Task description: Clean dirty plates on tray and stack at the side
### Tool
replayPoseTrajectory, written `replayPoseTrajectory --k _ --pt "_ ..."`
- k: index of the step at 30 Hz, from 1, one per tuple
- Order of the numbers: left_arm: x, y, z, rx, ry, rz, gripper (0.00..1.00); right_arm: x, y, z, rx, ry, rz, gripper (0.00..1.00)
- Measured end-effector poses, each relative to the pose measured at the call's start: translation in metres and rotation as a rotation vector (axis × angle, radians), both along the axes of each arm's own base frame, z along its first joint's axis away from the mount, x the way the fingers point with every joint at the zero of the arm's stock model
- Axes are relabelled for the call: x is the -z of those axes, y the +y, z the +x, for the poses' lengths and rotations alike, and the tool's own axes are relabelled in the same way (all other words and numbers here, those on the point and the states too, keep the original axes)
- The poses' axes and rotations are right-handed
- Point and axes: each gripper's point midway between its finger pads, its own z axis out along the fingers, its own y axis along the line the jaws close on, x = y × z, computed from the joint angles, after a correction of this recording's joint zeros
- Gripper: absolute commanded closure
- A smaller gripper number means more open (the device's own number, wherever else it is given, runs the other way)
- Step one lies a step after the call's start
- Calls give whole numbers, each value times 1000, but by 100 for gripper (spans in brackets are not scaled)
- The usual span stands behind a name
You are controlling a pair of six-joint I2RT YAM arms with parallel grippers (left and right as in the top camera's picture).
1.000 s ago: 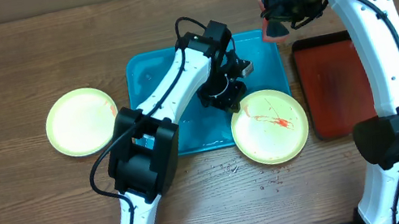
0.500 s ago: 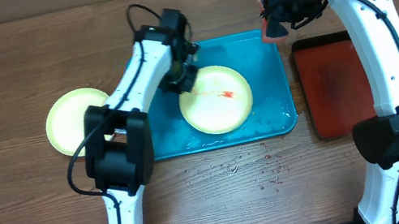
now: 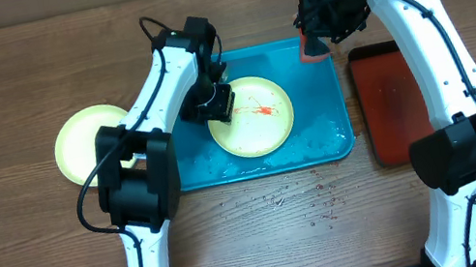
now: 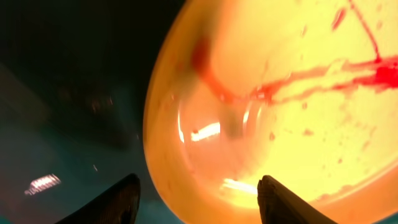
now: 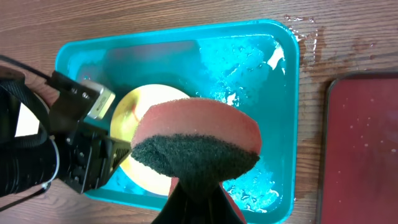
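Overhead, the smeared plate (image 3: 255, 117) now sits mid-tray (image 3: 323, 104), the left gripper (image 3: 217, 108) astride its rim with its grip unclear, while the right gripper (image 3: 313, 30), clamping the sponge (image 3: 311, 48), has neared to scrub.

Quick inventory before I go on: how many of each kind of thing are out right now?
Plates: 2, the sauced plate in the blue tray and the plain plate left of it.
Trays: 2, the blue tray and the red tray.
Sponges: 1, the sponge.
Total: 5.
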Motion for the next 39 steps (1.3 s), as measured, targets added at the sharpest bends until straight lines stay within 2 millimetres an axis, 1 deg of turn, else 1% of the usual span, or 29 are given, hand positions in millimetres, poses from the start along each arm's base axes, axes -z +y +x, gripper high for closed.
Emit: replayPoseTrajectory --k 2,3,9,12,15,17,19,22,27,31,34,35,36,37,39 --pt "-1 1 -8 -36 39 0 63 0 0 0 -1 0 0 96" --pt "-2 1 -10 -52 52 -1 69 0 0 0 0 0 0 96" --pt "0 0 -14 -114 77 -3 74 0 0 0 0 1 0 96" --pt "8 1 -18 -137 89 1 76 0 0 0 0 1 0 96" --pt "20 2 -20 -159 92 4 77 0 0 0 -1 0 0 96" --pt "24 1 -22 -170 95 2 85 0 0 0 0 0 0 96" --pt "25 -1 -17 -190 74 -13 96 0 0 0 0 1 0 96" --pt "24 -7 -11 -193 49 -47 96 0 0 0 -1 0 0 96" --pt "24 -6 -3 -178 6 -36 96 0 0 0 0 0 0 96" --pt "22 0 17 -108 -110 16 96 0 1 2 -2 -11 2 96" --pt "20 7 37 -39 -216 74 96 2 5 4 -9 -17 4 96" --pt "20 10 44 -19 -249 96 93 4 7 4 -13 -15 3 96" --pt "18 13 52 5 -286 118 86 7 9 3 -19 -10 2 96" --pt "17 16 59 26 -319 140 66 10 12 2 -24 -4 1 96" --pt "17 24 68 60 -361 196 35 16 17 -1 -36 9 -2 96"
